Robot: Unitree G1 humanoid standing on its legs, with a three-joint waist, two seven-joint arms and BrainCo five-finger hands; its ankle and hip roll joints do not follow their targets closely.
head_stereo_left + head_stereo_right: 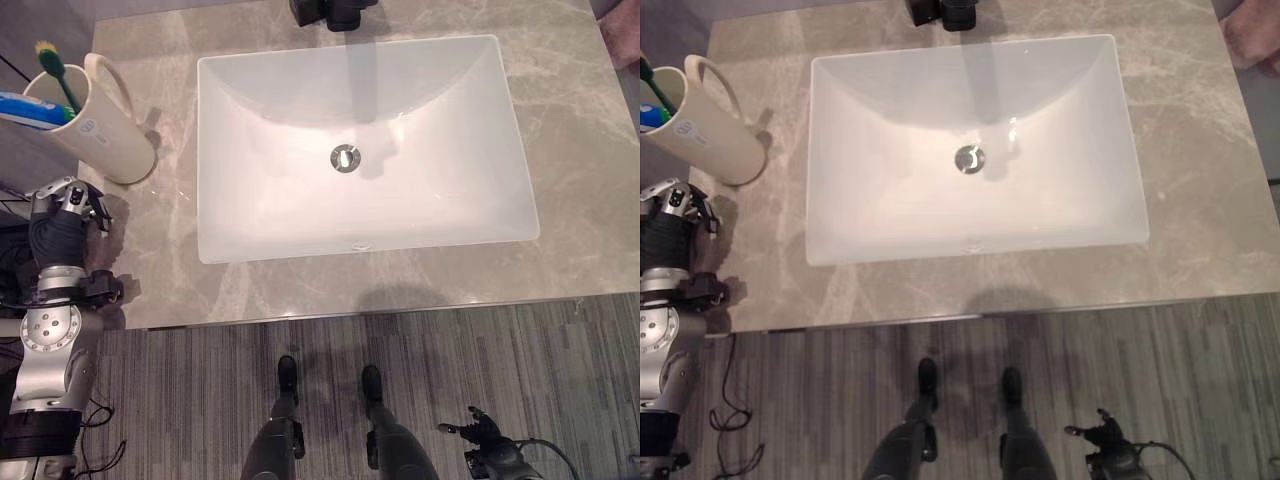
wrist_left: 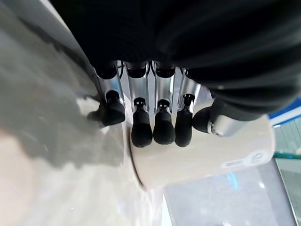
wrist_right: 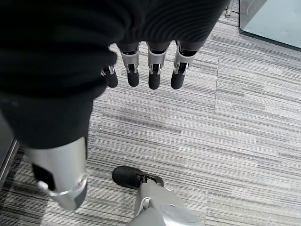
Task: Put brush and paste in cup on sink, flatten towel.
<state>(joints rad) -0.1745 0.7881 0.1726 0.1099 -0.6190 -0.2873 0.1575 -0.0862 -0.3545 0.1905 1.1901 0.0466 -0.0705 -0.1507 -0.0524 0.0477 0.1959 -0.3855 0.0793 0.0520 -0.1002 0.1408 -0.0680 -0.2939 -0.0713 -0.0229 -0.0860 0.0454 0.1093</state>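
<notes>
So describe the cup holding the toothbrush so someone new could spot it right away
Find the grey marble counter around the white rectangular sink. Left of the sink stands a cream cylindrical cup with a loop handle, just beyond the left hand. A green-bristled toothbrush and blue toothpaste tube poke out.

Bright overhead light; glare in the sink [image 1: 300,190], left wrist view blurred.

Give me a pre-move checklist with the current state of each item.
1. Toothbrush in cup: ok, green bristles stick up out of it.
2. Toothpaste in cup: ok, the blue tube lies across the rim.
3. Cup upright on countertop, beside sink: ok.
4. Left hand off the cup: ok, near it, fingers closed.
5. Right hand free: ok, over the floor, holding nothing.
6. Towel flattened: cannot tell.
</notes>
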